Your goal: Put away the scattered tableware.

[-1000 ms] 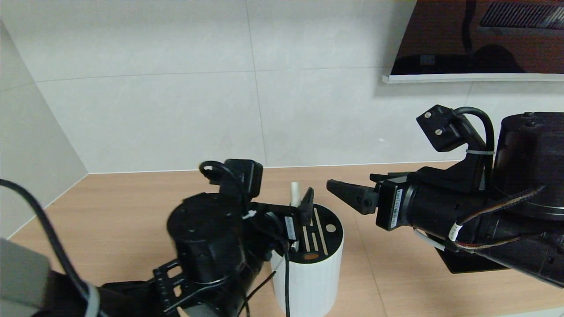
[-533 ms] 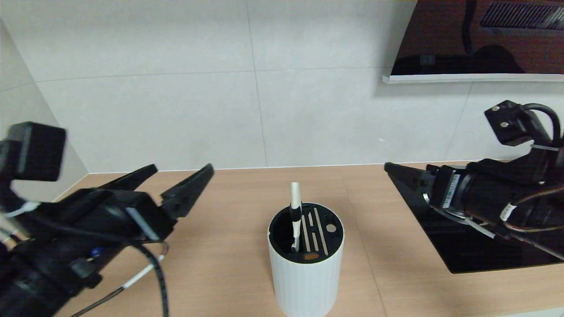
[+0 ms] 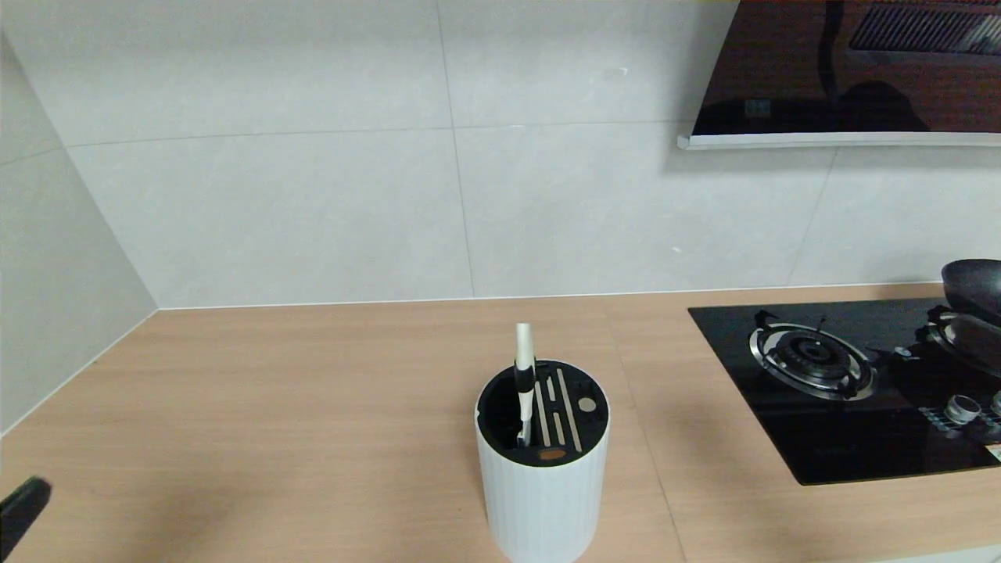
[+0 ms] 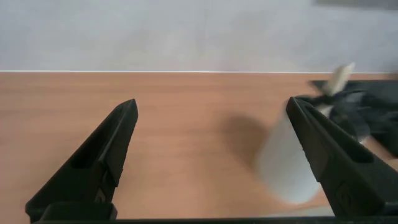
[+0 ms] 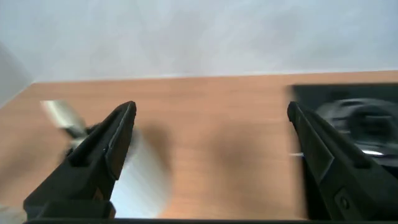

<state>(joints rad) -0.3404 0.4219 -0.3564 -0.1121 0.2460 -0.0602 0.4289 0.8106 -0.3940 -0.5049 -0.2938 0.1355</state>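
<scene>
White ribbed holder [image 3: 542,500] holds one pale-handled utensil [image 3: 523,352]; left claw [image 4: 210,106], right claw [image 5: 210,109] spread apart.

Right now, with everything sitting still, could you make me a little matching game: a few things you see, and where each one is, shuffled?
Things:
1. white-handled utensil
2. black pan
3. white holder
4. range hood

Places:
A. on the wooden counter, left of the stove
B. on the wall, above the stove
C. standing upright in the holder's black slotted top
D. over the stove's right-hand burner

Pairs: 1-C, 2-D, 3-A, 4-B
</scene>
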